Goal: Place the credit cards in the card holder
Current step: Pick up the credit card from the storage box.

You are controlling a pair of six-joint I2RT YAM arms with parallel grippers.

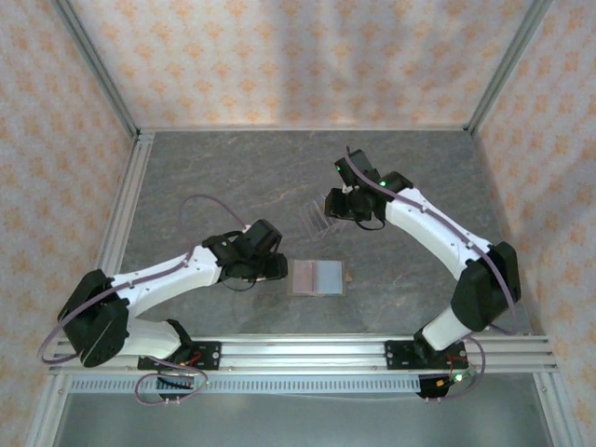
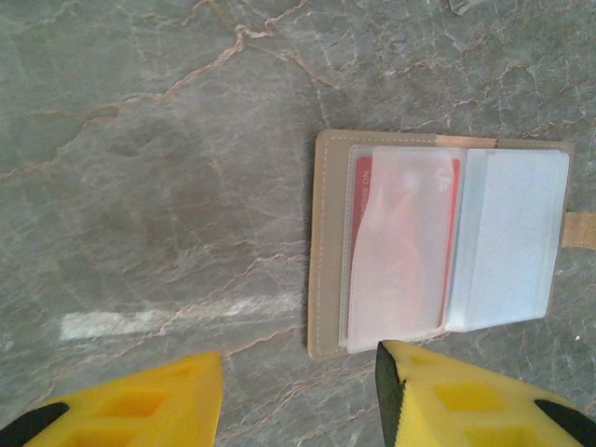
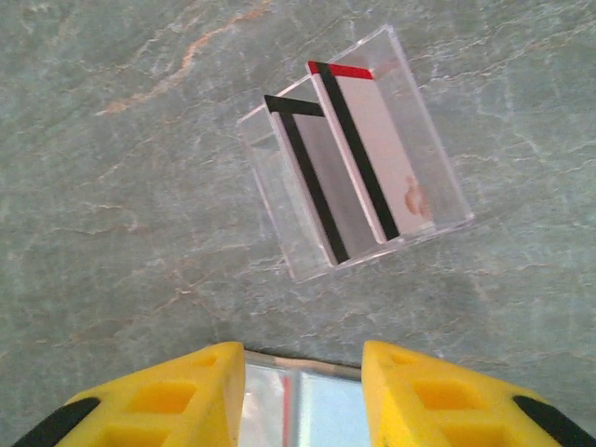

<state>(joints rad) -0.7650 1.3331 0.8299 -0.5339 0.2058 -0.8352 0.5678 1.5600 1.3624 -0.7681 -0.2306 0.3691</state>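
Yellow-fingered left gripper (image 2: 298, 363): jaws apart, empty. Open flat tan card holder (image 2: 326, 251) at its 1 o'clock, one red card (image 2: 363, 196) sleeved. Likewise right gripper (image 3: 298, 352) apart, empty. Two thin stiff plastic credit cards (image 3: 358, 154) upright in clear acrylic stand (image 3: 438, 186) at 12. Likely light, slick: pinch top edges.

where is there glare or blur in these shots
Left wrist: a pale streak, likely glare, on the table, and the red card looks milky through a clear sleeve of the card holder. Right wrist: the acrylic stand is sharp, the yellow fingers soft. Top external: even light, no harsh glare.
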